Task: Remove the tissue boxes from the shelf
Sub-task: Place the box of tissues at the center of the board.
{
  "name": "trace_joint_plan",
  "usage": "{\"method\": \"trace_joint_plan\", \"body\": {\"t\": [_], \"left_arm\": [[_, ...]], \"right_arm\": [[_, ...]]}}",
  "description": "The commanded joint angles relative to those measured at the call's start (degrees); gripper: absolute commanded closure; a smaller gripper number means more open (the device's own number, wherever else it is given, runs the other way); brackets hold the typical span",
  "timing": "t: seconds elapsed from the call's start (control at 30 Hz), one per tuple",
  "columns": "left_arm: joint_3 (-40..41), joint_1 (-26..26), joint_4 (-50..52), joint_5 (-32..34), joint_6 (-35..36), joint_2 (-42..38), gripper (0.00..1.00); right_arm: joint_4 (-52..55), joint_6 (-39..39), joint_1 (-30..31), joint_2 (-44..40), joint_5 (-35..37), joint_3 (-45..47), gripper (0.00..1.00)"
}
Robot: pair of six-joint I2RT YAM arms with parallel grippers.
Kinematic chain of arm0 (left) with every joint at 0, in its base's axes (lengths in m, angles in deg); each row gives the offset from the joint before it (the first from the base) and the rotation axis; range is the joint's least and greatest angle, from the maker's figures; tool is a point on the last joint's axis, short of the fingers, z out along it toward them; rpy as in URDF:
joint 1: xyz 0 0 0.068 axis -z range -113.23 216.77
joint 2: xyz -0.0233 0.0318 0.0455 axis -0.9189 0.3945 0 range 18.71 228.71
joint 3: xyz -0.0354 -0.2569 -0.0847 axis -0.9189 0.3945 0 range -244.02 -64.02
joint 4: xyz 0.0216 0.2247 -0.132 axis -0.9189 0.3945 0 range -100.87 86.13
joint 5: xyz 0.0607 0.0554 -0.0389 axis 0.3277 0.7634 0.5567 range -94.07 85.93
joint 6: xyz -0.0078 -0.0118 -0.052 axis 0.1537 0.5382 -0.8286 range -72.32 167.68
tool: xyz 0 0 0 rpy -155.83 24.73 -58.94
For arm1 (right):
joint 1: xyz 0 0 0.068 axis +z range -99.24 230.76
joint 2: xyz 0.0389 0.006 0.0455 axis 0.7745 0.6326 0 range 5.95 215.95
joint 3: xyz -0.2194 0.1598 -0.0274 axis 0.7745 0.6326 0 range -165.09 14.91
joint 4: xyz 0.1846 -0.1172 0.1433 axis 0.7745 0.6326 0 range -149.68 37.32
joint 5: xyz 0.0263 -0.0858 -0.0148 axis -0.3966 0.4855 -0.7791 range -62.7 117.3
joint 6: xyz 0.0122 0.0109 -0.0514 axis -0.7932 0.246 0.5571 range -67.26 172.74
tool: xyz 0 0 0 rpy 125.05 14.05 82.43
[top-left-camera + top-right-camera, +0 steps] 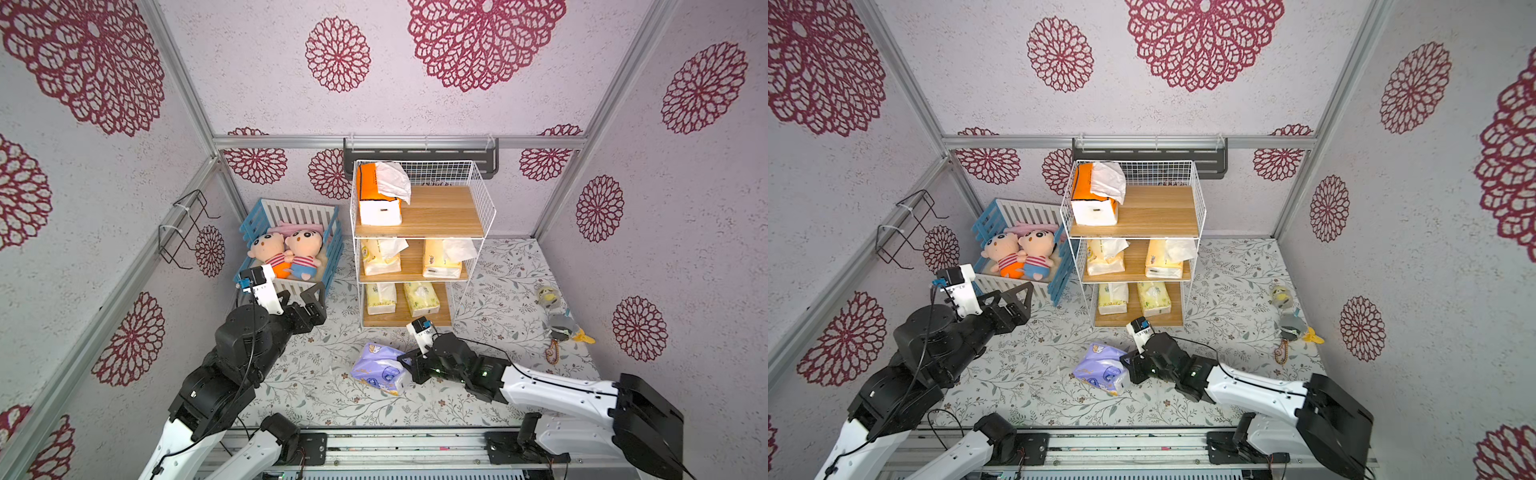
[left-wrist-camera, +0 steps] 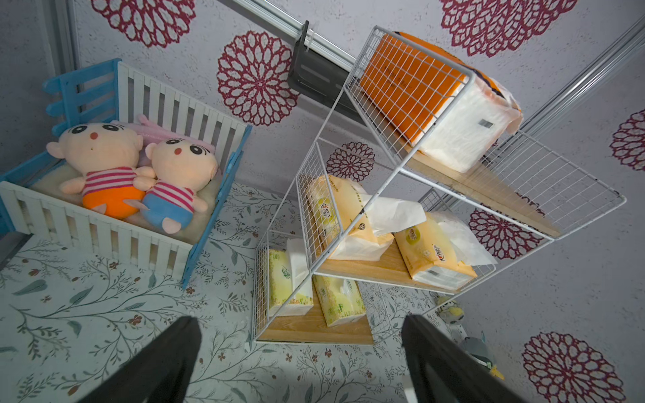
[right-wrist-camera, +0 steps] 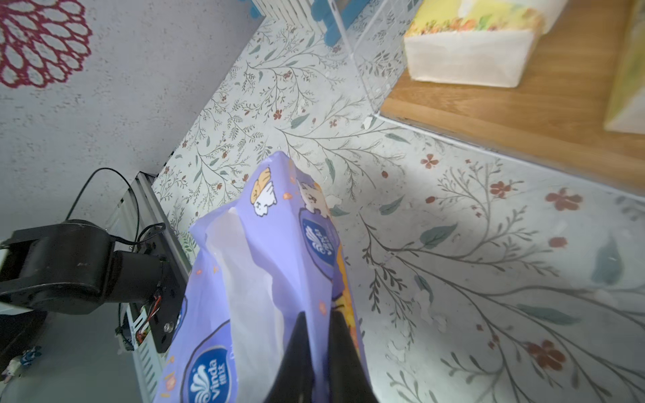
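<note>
In both top views, right gripper (image 1: 409,368) (image 1: 1127,365) pinched narrow on one end of the lavender tissue pack (image 1: 376,368) (image 1: 1098,368), off the shelf (image 1: 440,214) and low at the desk (image 1: 324,395) just in front of it; no telling whether resting or lifted. Left gripper (image 1: 301,293) spread wide and empty, near the front of the blue-and-white crate (image 1: 299,212) of plush dolls (image 1: 286,253). On the shelf: orange tissue pack (image 1: 376,187) at the left of the top board, two cream tissue packs (image 1: 380,257) (image 1: 440,259) side by side on the middle board, two yellow-green tissue packs (image 1: 380,297) (image 1: 422,297) on the bottom board. Small toys (image 1: 559,326) on the desk well to the right. From the left wrist, wide-apart fingers (image 2: 164,363) framing the shelf (image 2: 488,195), all five packs behind the white wire grid, white tissue poking from the two cream ones, crate and dolls alongside. From the right wrist, fingers (image 3: 296,349) close together on the lavender wrapper (image 3: 265,261) at its near end, white tissue showing inside the torn top; bottom board of the shelf (image 3: 523,104) close by, two yellow-green packs (image 3: 467,52) on it, one cut off at the right edge.
</note>
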Motion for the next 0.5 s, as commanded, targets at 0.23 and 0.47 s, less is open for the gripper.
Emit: {"method": "trace_joint_plan", "body": {"t": [0.23, 0.47], "left_arm": [[1.91, 0.51, -3.79, -2.08, -0.2, 1.32, 0.03], [1.68, 0.53, -5.84, -2.16, 0.64, 2.29, 0.03]], "right_arm": [[-3.49, 5.95, 1.27, 15.4, -3.96, -11.62, 0.68], [3.89, 4.41, 1.32, 15.8, 2.57, -16.19, 0.45]]}}
